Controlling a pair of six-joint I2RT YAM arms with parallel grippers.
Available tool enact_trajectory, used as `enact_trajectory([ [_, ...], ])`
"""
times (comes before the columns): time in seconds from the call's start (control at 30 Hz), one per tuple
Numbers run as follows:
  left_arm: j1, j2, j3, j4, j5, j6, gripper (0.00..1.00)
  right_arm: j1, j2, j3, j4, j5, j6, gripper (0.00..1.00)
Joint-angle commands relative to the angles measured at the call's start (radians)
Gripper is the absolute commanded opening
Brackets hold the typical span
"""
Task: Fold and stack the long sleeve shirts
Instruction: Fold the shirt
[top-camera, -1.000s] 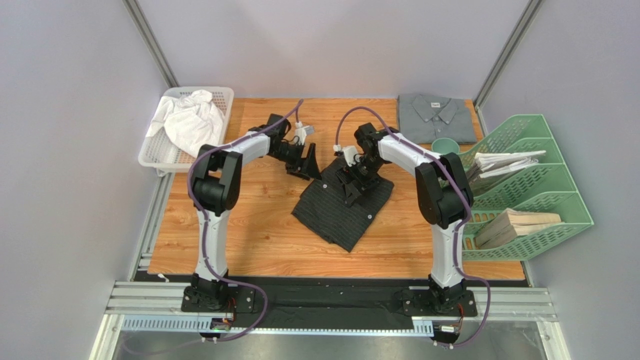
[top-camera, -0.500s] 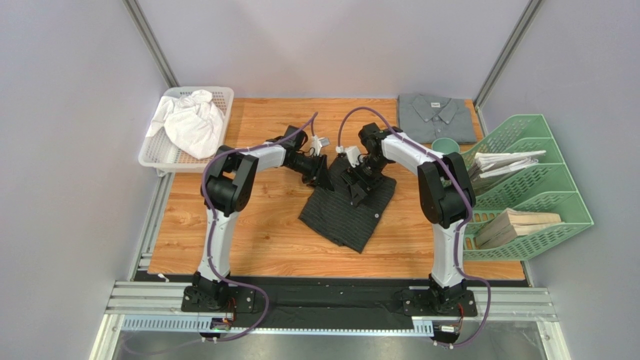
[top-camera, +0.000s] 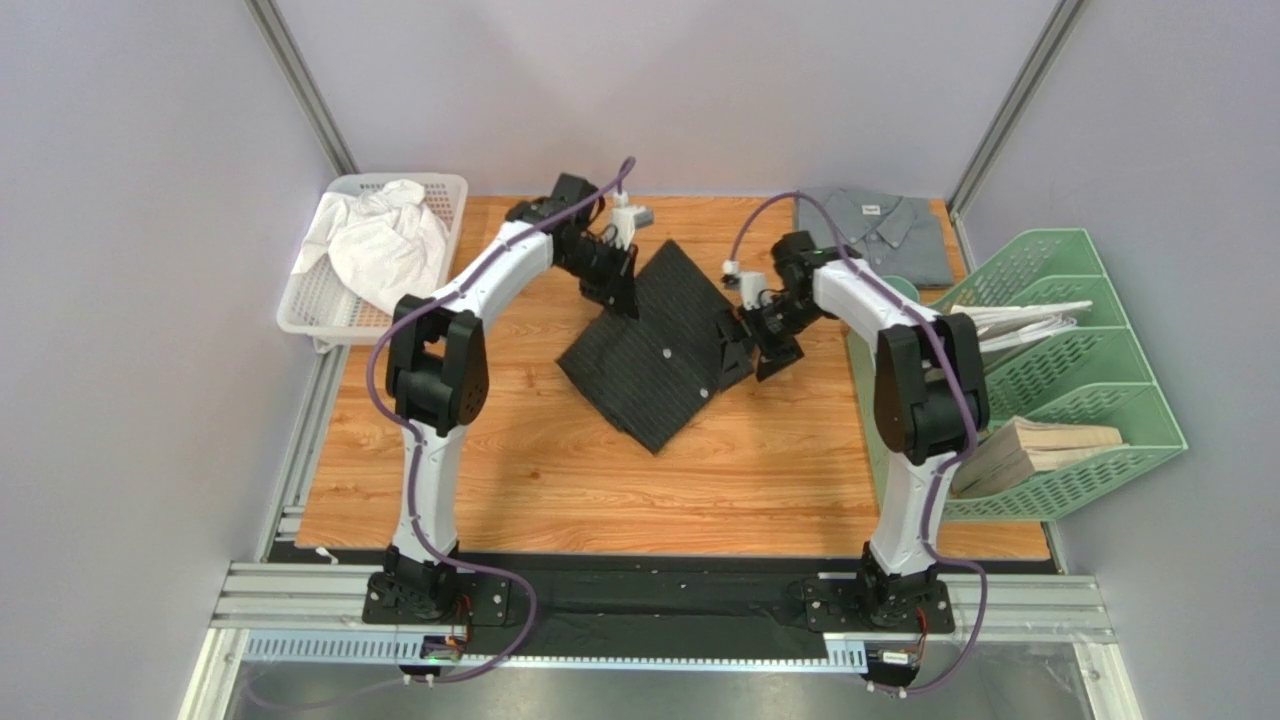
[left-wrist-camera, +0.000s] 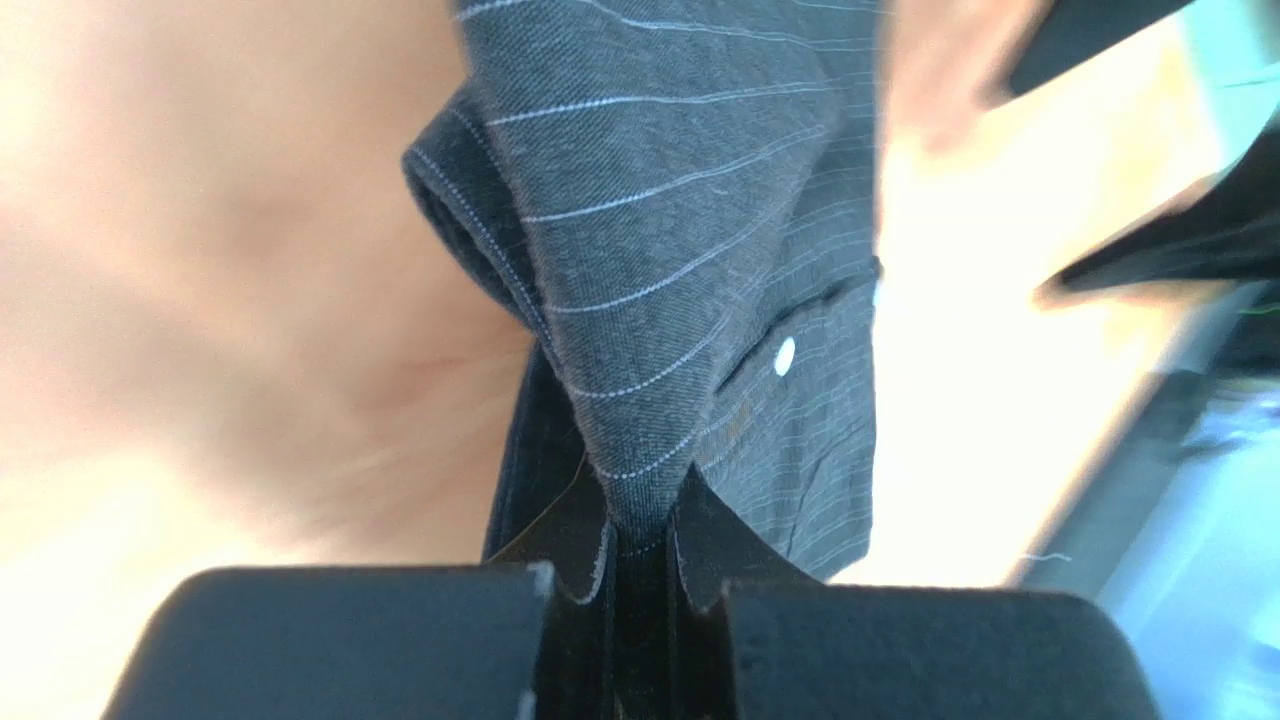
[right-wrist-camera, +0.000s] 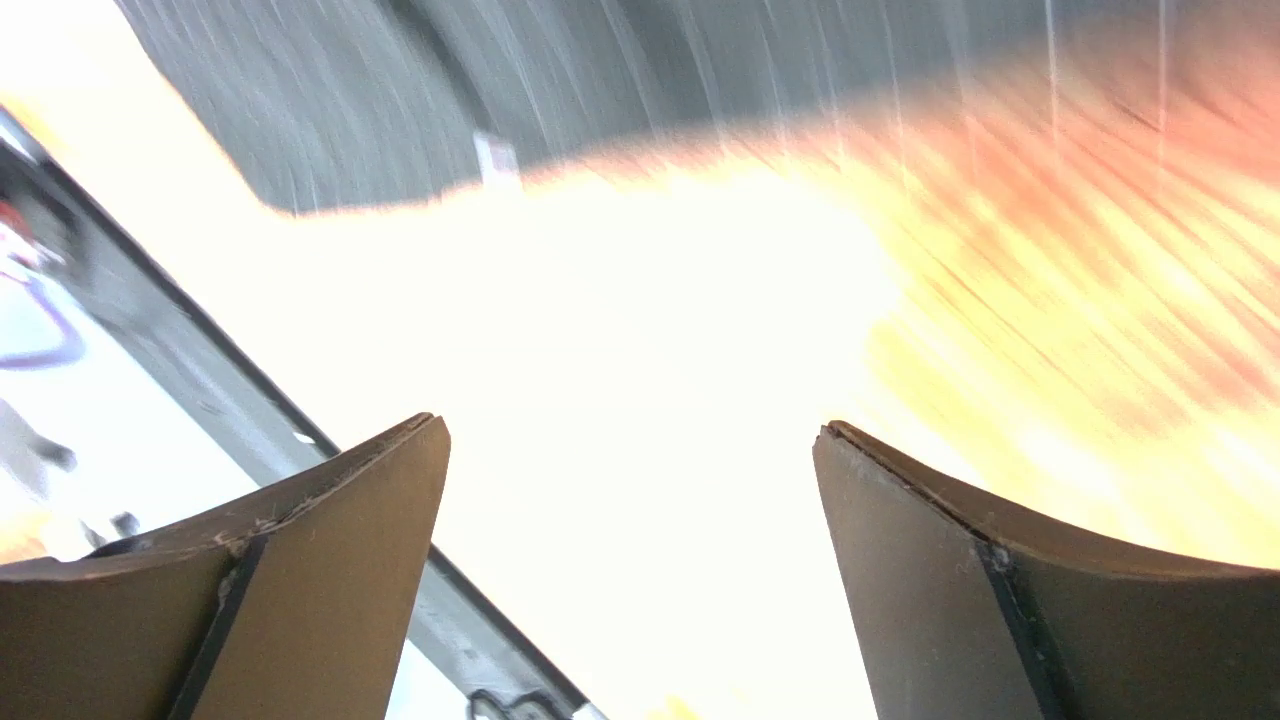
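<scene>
Black pinstriped cloth lies mid-counter in the top view: the pinstriped shirt (top-camera: 649, 348) sits folded on the wooden counter (top-camera: 496, 465). Our left hand (top-camera: 621, 297) pinches the shirt's left edge. Our right hand (top-camera: 751, 354) sits just beside its right edge. The grey shirt (top-camera: 887, 225) lies folded well beyond that right edge, partly behind our right arm.

From the left wrist, we see the hand clamped tight on a bunched fold of the pinstriped shirt, with a white button (left-wrist-camera: 783, 357) close by.

From the right wrist, badly blurred, our hand stands wide apart and holds nothing. The pinstriped shirt lies just ahead of it.
</scene>
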Motion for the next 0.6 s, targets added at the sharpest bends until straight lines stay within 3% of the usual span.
enact_trajectory([
  [0.0, 0.019, -0.117, 0.263, -0.26, -0.28, 0.364, 0.0, -0.105, -0.114, -0.033, 0.014, -0.115, 0.093, 1.0],
  [0.13, 0.01, -0.13, 0.436, -0.229, -0.488, 0.652, 0.0, -0.146, -0.151, -0.068, 0.019, -0.142, 0.108, 1.0],
  [0.23, -0.036, -0.179, 0.409, -0.129, -0.617, 0.85, 0.0, -0.161, -0.174, -0.098, 0.029, -0.152, 0.125, 1.0],
  [0.27, -0.071, -0.196, 0.377, -0.098, -0.648, 0.997, 0.0, -0.163, -0.177, -0.099, 0.031, -0.153, 0.125, 1.0],
  [0.37, -0.146, -0.272, 0.151, 0.038, -0.758, 1.226, 0.0, -0.168, -0.188, -0.107, 0.036, -0.159, 0.136, 1.0],
  [0.43, -0.182, -0.317, -0.05, 0.135, -0.814, 1.282, 0.0, -0.171, -0.192, -0.107, 0.036, -0.162, 0.142, 1.0],
  [0.57, -0.303, -0.348, -0.388, 0.213, -0.855, 1.169, 0.0, -0.192, -0.217, -0.118, 0.029, -0.161, 0.147, 1.0],
])
